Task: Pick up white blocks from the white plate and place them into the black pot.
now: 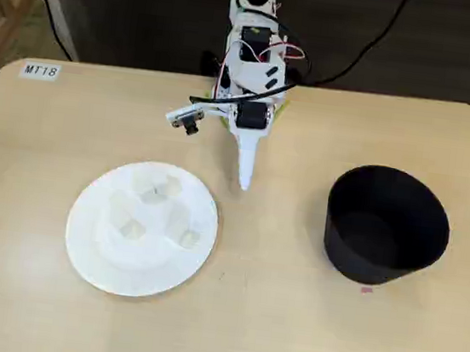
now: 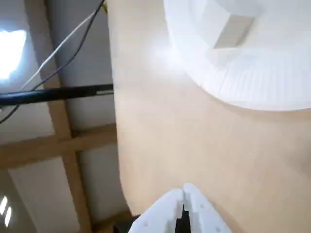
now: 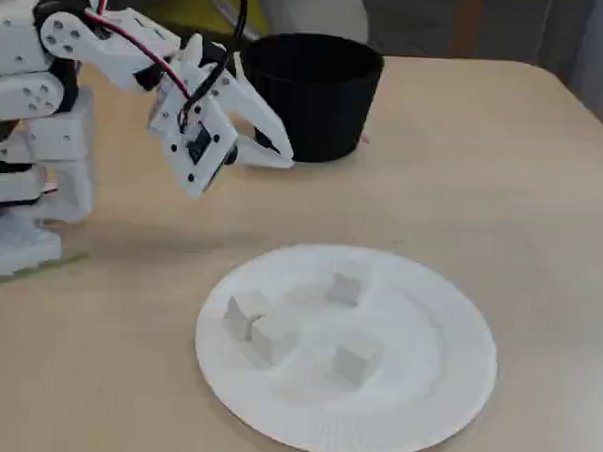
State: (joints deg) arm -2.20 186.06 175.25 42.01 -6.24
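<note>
Several white blocks lie on the white plate point(image 1: 92, 257), among them one at the back point(image 1: 158, 189) and one at the right point(image 1: 185, 237). In a fixed view from the side, the blocks point(image 3: 345, 288) point(image 3: 274, 337) point(image 3: 356, 359) sit near the middle of the plate point(image 3: 444, 392). The black pot point(image 1: 380, 254) stands to the right of the plate and looks empty; it also shows behind the arm point(image 3: 317, 107). My gripper point(image 1: 244, 181) is shut and empty, hovering between plate and pot, above the table point(image 3: 282, 157). The wrist view shows the shut fingertips point(image 2: 183, 196), the plate rim point(image 2: 262, 82) and one block point(image 2: 233, 31).
The arm's base point(image 1: 254, 24) stands at the table's back edge with cables behind it. A label point(image 1: 40, 70) is stuck at the back left corner. A small pink mark point(image 1: 366, 288) lies in front of the pot. The wrist view shows the table edge point(image 2: 114, 121).
</note>
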